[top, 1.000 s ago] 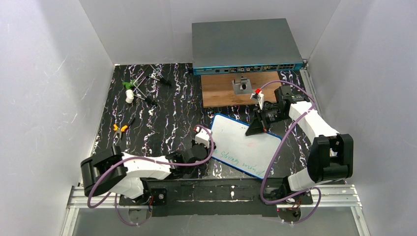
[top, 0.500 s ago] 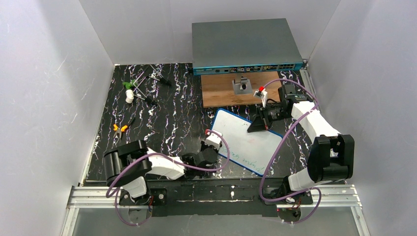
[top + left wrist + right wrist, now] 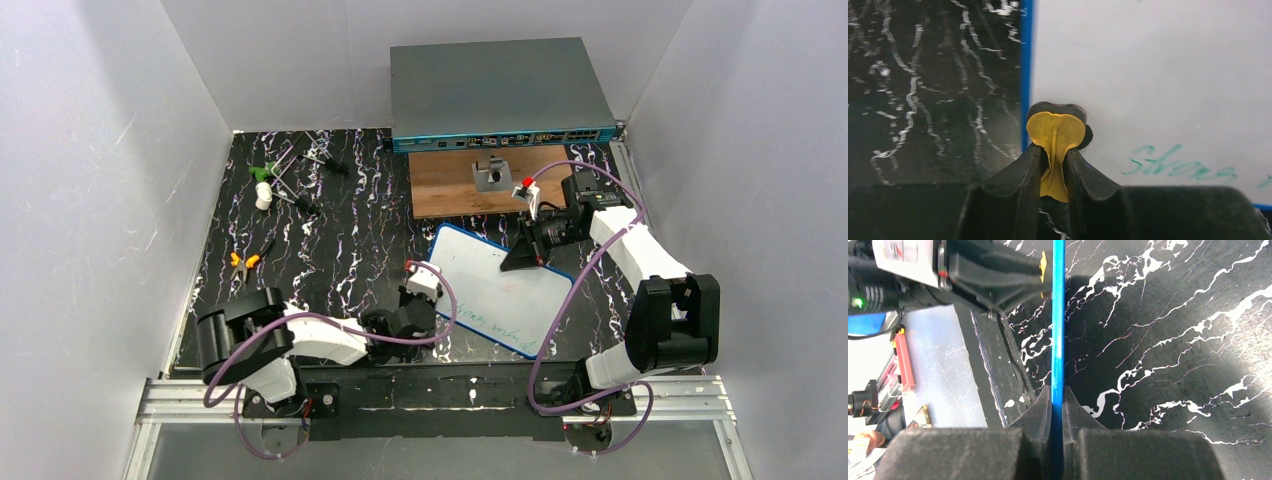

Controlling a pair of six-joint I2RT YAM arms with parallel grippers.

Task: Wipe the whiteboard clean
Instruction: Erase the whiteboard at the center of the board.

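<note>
Near the middle of the black marbled mat [image 3: 330, 240], turned at a slant: the whiteboard [image 3: 495, 290], blue-rimmed, with rounded corners. Across its near portion, a line of green handwriting [image 3: 495, 325]; further up, bare white.

Left gripper [image 3: 1053, 155] clenched on a yellow pad [image 3: 1055, 131] with a dark backing. Pad folded between the two black fingers and set against the white surface just inside the board's left rim, a little way from the first green letters (something like "Sho...", not fully legible).

Right gripper [image 3: 1057, 400] clamped tight on the board's far right edge, thin blue rim sandwiched edge-on between both fingers. That side is raised off the mat.

Behind the board, a wooden plank [image 3: 450, 190] bearing a small metal bracket [image 3: 490, 175]. Beyond that, against the back wall, a grey network switch [image 3: 495, 90] with a row of ports along its front. Off to the left, well apart from the board, orange-handled pliers [image 3: 245, 262] and a small cluster of tools with a green-and-white piece [image 3: 262, 185].
</note>
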